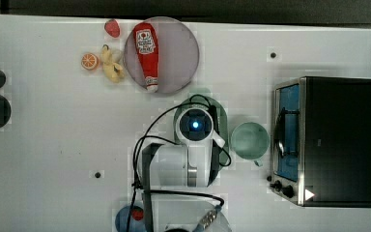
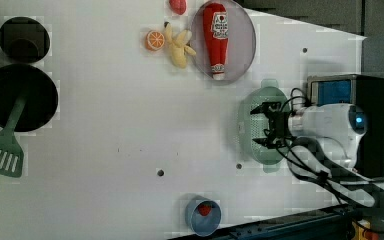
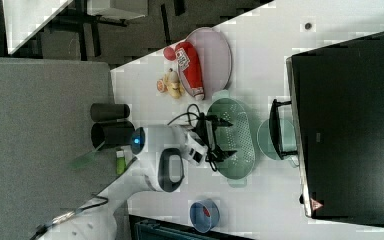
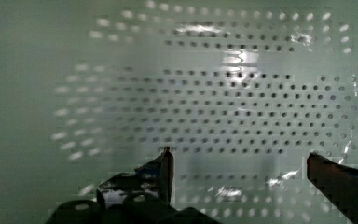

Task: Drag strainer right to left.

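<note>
I've got the end effector (image 4: 239,161) spread wide (holding nothing) right over the strainer (image 4: 242,102) bowl, its long axis running near-to-far.

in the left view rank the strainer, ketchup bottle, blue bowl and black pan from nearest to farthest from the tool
1. Strainer: directly under the open tool.
2. Ketchup bottle: on the plate toward the left view's top.
3. Blue bowl: near the left view's bottom edge; close to the bottle's distance, but slightly farther.
4. Black pan: far off at the left view's left.
</note>
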{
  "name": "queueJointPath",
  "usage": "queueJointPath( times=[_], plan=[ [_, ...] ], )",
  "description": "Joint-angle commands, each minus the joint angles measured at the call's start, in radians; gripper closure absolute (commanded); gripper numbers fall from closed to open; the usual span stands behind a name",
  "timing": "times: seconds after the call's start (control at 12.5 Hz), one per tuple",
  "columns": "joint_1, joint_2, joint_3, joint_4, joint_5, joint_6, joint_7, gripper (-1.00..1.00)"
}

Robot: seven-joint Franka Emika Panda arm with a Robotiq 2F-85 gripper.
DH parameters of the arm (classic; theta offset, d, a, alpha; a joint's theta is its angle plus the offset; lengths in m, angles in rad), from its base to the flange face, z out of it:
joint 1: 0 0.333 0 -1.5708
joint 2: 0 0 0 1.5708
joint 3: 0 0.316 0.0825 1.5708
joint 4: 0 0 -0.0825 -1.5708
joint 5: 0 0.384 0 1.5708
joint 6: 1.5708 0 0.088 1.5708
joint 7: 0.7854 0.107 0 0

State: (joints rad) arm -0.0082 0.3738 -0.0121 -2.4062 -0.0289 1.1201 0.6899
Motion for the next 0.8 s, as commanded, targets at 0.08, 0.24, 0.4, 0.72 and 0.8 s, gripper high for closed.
queueJointPath(
  times=[0.08, 0.24, 0.4, 0.72, 0.8],
  plan=[
    [0.015, 0.023, 0.033, -0.001, 0.009, 0.028, 0.06, -1.0],
    [0.028, 0.036, 0.037, 0.0, 0.023, 0.029, 0.08, -1.0],
    [0.043, 0.037, 0.044, 0.002, 0.025, 0.029, 0.081, -1.0],
    [0.092, 0.037, 0.05, 0.008, 0.049, 0.029, 0.12, -1.0],
    [0.109, 0.037, 0.057, 0.009, 0.069, 0.029, 0.162, -1.0]
  ],
)
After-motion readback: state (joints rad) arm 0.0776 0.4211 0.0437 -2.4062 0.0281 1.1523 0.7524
